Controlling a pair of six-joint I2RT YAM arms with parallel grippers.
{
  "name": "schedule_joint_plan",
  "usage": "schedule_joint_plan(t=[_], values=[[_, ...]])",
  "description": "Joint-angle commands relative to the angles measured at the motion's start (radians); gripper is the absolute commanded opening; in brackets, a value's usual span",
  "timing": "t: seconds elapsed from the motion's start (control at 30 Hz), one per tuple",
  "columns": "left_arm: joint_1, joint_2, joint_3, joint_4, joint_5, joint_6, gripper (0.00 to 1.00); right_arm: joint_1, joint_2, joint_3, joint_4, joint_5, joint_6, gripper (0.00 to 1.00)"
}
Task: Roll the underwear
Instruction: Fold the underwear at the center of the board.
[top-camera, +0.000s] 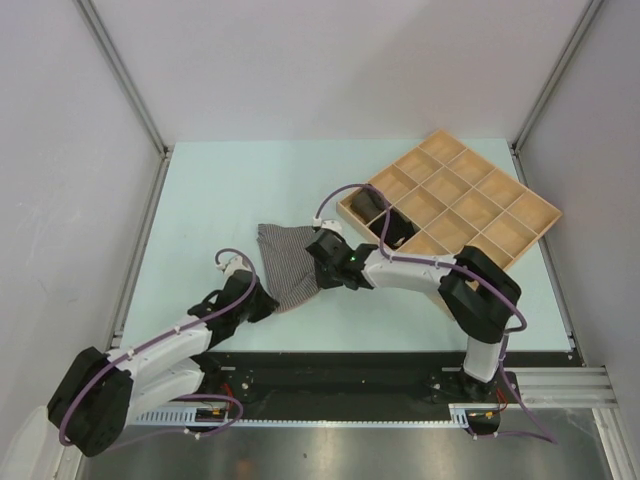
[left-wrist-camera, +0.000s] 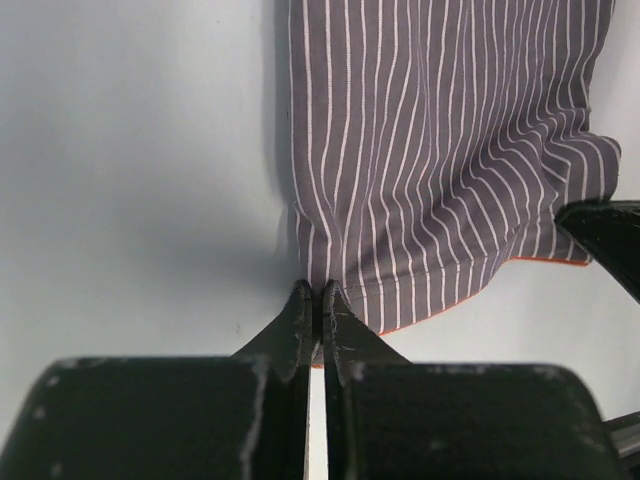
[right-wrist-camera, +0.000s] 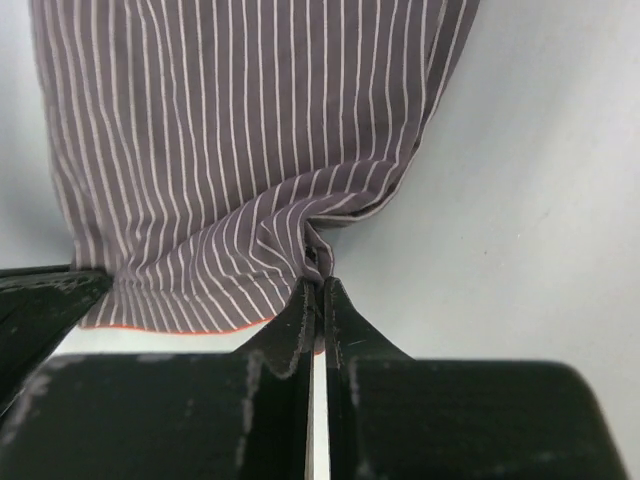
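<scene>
Grey pinstriped underwear (left-wrist-camera: 440, 150), orange-hemmed, lies on the table with two corners pinched.

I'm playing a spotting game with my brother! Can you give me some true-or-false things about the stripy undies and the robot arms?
1. The striped underwear lies inside the wooden tray. False: it lies on the table, outside the tray.
2. The left end effector and the right end effector both pinch its edge. True.
3. It has an orange edge. True.
4. Every tray compartment is empty. False: two hold dark bundles.
</scene>
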Motion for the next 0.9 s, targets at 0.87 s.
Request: schedule_joint_plan(t=[0.87], values=[[-0.005,-0.012,-0.007,-0.066,-0.076,0.057,0.00,0.042,0.016,0.036,-0.237,0.105,-0.013,0.00]])
